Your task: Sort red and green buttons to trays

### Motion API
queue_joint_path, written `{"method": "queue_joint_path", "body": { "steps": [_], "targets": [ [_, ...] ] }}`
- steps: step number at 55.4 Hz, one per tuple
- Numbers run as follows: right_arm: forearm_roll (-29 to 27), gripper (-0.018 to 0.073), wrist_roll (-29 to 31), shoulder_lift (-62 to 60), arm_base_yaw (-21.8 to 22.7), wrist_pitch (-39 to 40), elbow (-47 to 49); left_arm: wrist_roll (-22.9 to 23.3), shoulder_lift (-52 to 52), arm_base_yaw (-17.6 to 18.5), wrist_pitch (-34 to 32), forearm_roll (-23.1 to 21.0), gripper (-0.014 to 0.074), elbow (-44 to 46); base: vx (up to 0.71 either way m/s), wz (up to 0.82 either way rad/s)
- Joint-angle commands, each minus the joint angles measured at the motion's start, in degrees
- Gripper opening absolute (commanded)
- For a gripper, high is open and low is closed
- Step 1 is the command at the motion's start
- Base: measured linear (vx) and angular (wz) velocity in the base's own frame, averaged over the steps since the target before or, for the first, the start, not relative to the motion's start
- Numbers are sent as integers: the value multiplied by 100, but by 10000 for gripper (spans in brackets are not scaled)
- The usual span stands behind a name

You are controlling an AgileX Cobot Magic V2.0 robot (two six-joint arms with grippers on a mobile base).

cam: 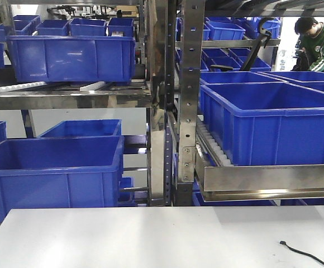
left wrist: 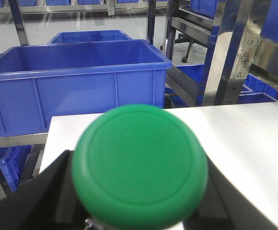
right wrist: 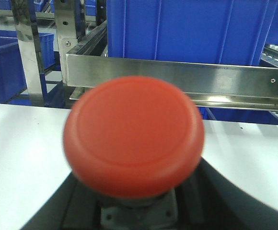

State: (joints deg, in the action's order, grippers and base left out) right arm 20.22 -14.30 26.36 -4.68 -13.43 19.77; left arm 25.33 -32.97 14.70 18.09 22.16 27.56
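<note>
In the left wrist view a round green button (left wrist: 139,165) fills the lower middle, blurred and very close. My left gripper (left wrist: 140,218) is shut on it, with black fingers (left wrist: 43,196) showing on either side of it above the white table (left wrist: 254,139). In the right wrist view a round red button (right wrist: 133,134) on a grey base (right wrist: 134,213) sits between black fingers (right wrist: 225,201). My right gripper (right wrist: 135,223) is shut on it above the white table (right wrist: 19,143). Neither gripper shows in the front view.
Large blue bins (cam: 50,173) (cam: 274,120) sit on steel racks (cam: 187,111) behind the white table (cam: 162,234). A black cable (cam: 307,254) lies at the table's right front. A blue bin (left wrist: 76,81) stands past the table's far edge. A steel rail (right wrist: 177,81) runs ahead of the right gripper.
</note>
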Motion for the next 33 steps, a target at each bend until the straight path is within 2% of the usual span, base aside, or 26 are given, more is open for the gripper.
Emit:
{"method": "queue_joint_path", "body": {
  "steps": [1, 33],
  "targets": [
    [55, -9, 0, 65, 13, 466, 170, 52, 5, 54, -459, 21, -1, 139, 0, 0],
    [55, -9, 0, 65, 13, 466, 170, 52, 5, 54, -459, 21, -1, 139, 0, 0]
  ]
}}
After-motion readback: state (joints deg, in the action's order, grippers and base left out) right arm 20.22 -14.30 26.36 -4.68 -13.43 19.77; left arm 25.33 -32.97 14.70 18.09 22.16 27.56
